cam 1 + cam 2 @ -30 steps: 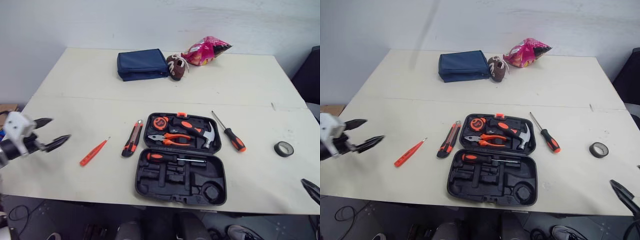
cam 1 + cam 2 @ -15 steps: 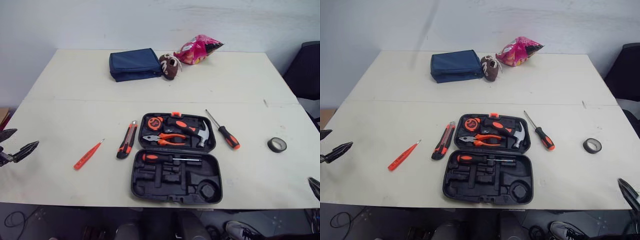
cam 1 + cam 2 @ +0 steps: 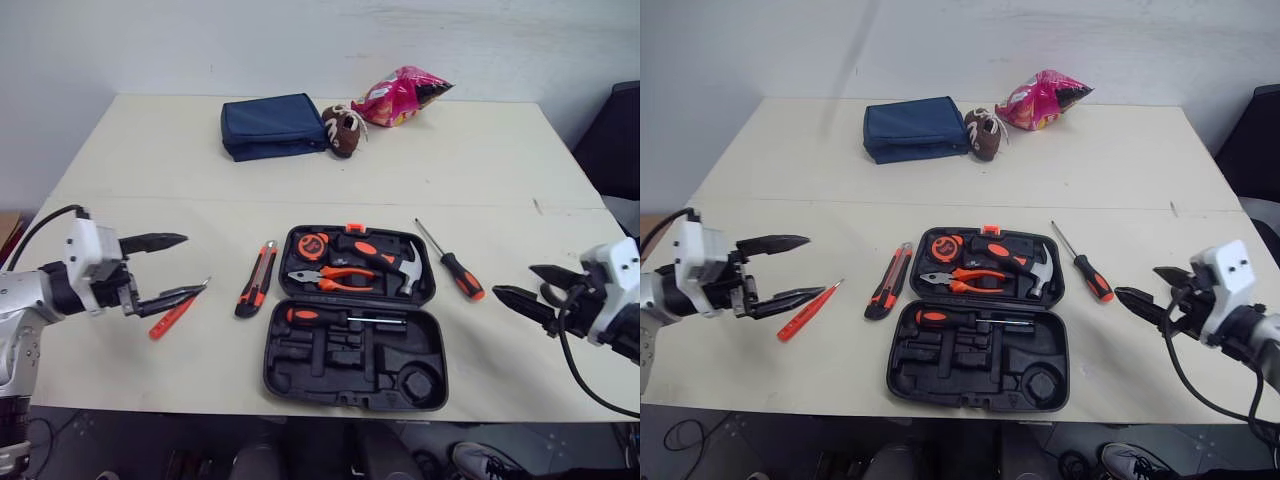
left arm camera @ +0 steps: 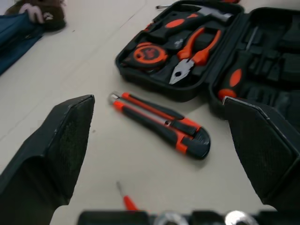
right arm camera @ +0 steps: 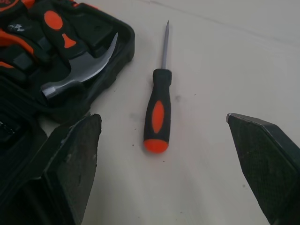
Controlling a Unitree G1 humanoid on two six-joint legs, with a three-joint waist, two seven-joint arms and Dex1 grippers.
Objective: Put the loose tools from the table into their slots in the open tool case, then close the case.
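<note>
The tool case lies open near the front edge of the table, several slots empty. A utility knife and a red tester screwdriver lie loose to its left, and a black-and-orange screwdriver to its right. Both grippers, out at the table's edges half a second ago, have swung in: the left gripper by the tester, the right gripper near the screwdriver, each spread wide and empty. Picking looks about to begin
</note>
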